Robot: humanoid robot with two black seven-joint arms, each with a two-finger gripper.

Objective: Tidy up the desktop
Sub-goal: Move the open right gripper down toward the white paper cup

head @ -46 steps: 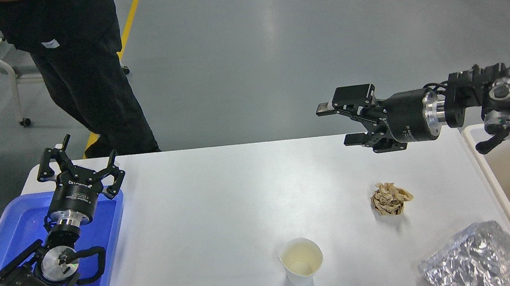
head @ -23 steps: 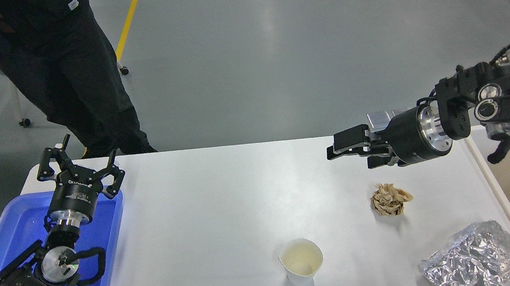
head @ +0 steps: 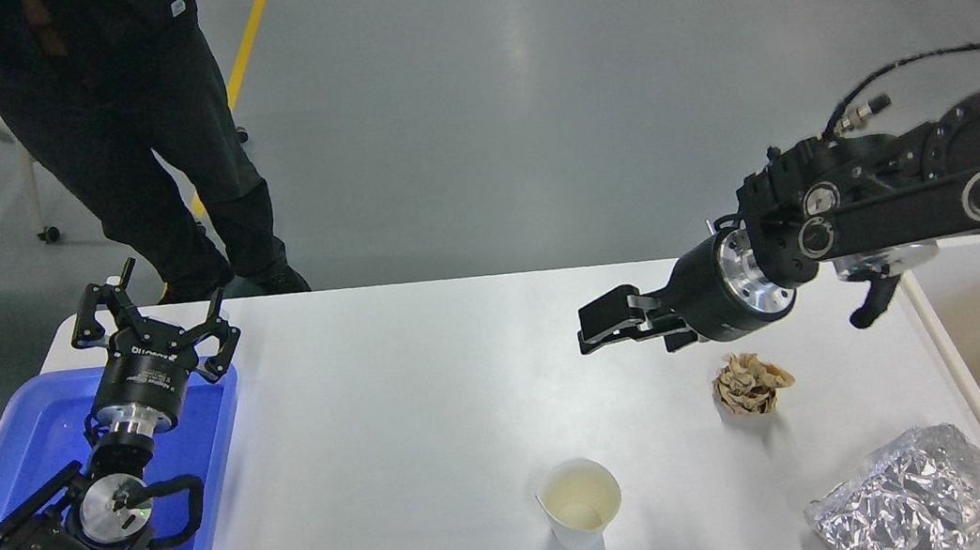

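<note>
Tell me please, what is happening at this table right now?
A two-armed robot is tidying a white desktop. Its right tool is held out above the table, left of a crumpled brown paper ball, holding nothing. Its left tool is open and empty above a blue tray. A paper cup and a crumpled foil bag lie on the table, not yet picked up. A person in black stands behind the far edge.

Bright, even overhead light; soft sheen streaks the grey floor (head: 520, 72). The white bench (head: 430, 396) is nearly washed out, shadows faint beneath the paper cup (head: 579, 502). Focus sharp, edges perhaps slightly bowed.
</note>
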